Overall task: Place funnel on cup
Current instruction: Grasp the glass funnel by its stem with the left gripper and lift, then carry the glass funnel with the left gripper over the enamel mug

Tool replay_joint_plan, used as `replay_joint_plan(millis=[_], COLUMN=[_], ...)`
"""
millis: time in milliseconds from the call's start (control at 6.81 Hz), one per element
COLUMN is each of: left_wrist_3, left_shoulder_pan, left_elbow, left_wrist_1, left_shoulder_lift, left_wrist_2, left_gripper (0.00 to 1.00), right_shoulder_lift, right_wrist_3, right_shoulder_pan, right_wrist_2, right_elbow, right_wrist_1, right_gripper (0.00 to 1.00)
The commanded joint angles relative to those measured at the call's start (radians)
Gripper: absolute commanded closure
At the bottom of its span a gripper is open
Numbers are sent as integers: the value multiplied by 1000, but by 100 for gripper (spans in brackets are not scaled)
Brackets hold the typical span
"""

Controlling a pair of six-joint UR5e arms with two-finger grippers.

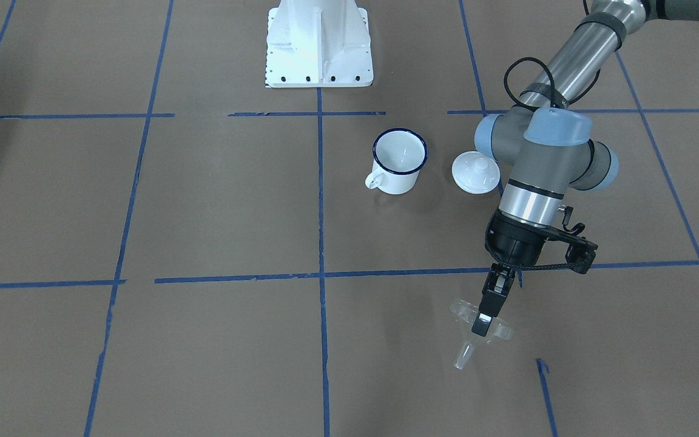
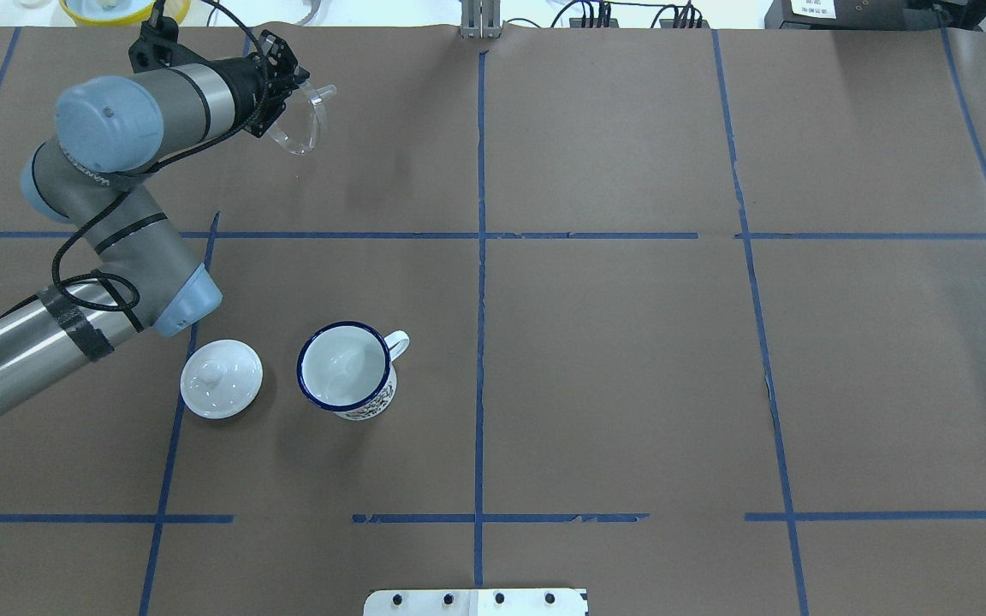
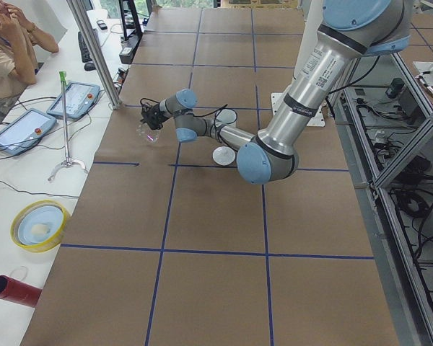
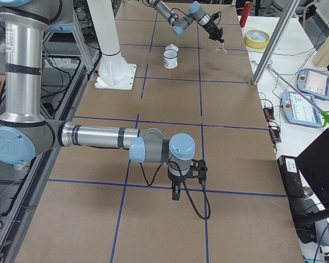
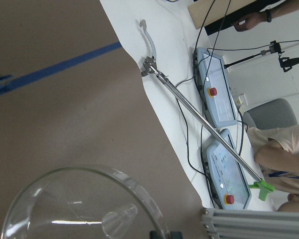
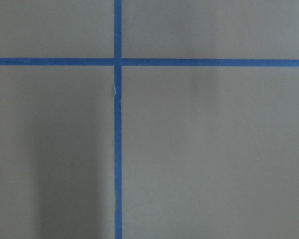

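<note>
At the far side of the table (image 1: 204, 212), well away from the base, my left gripper (image 1: 483, 323) is clamped on the rim of the funnel (image 1: 465, 352). The funnel is tilted, spout out sideways, and looks to be clear of the paper. The cup (image 1: 399, 159) stands upright near the base, mouth open, with the lid (image 1: 476, 172) just beside it, apart.

Step in hand, as I read it: carry to the cup.
- Turn the wrist until the spout points straight down before descending.
- Centre the spout over the mouth.
- Lower slowly and let go only once the cone rests on the blue edge.

The right gripper (image 4: 176, 194) shows from the side only; I cannot tell its opening.
</note>
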Motion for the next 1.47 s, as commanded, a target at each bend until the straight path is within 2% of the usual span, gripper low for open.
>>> replay_joint_plan(millis=[0, 147, 441, 734, 1322], left_wrist_3=[43, 51, 188, 335, 662], left_shoulder_pan=[-1, 3, 5, 10, 135], left_elbow=[-240, -363, -493, -530, -506], left_wrist_1=[265, 452, 804, 1070, 1691], left_shoulder_lift=[0, -14, -103, -230, -438], left_wrist_2=[-124, -148, -186, -292, -300], left_gripper=[100, 100, 100, 100, 100], right_shoulder_lift=[0, 0, 0, 0, 0], right_wrist_3=[0, 0, 0, 0, 0], right_shoulder_pan=[0, 0, 0, 0, 0], right_wrist_2=[0, 0, 0, 0, 0], right_elbow=[0, 0, 0, 0, 0], right_wrist_1=[0, 0, 0, 0, 0], right_gripper=[0, 0, 0, 0, 0])
